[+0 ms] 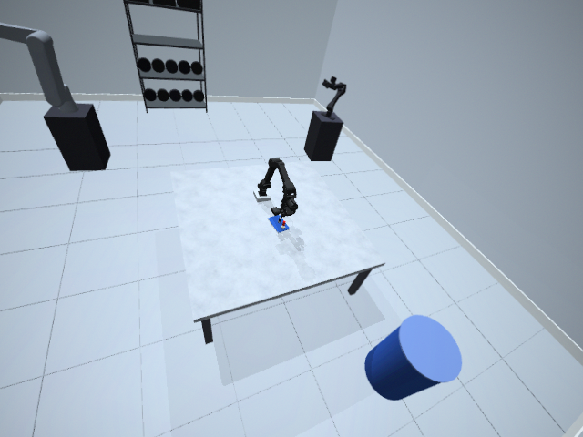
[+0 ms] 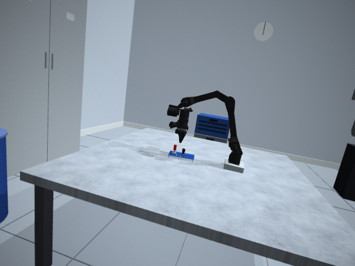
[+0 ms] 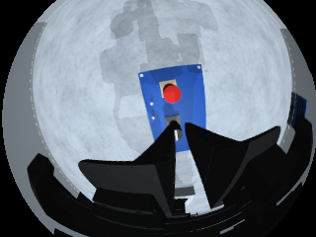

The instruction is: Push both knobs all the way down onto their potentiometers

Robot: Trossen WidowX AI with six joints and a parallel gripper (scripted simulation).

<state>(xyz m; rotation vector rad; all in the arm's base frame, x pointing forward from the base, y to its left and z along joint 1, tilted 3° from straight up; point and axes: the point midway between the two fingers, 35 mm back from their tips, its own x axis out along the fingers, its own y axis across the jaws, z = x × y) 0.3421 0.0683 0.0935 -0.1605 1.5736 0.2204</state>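
The blue circuit board [image 1: 278,226] [image 2: 188,156] [image 3: 195,99] stands near the middle of the table. A red knob [image 1: 283,221] [image 2: 175,147] [image 3: 172,93] stands tall on its shaft at the board's far end from the arm's base. A black knob [image 2: 183,150] sits lower beside it; in the wrist view it is mostly hidden behind my left fingertip. My gripper [image 2: 181,141] [image 3: 178,128] [image 1: 281,217] points straight down, a little above the black knob and not touching it. Its fingers are nearly together with a narrow slit, and nothing is between them.
The arm's white base plate [image 2: 233,166] [image 1: 261,196] sits on the table behind the board. A blue slatted box [image 2: 212,126] stands beyond the table's far edge. A blue barrel [image 1: 414,357] stands on the floor near the table's front corner.
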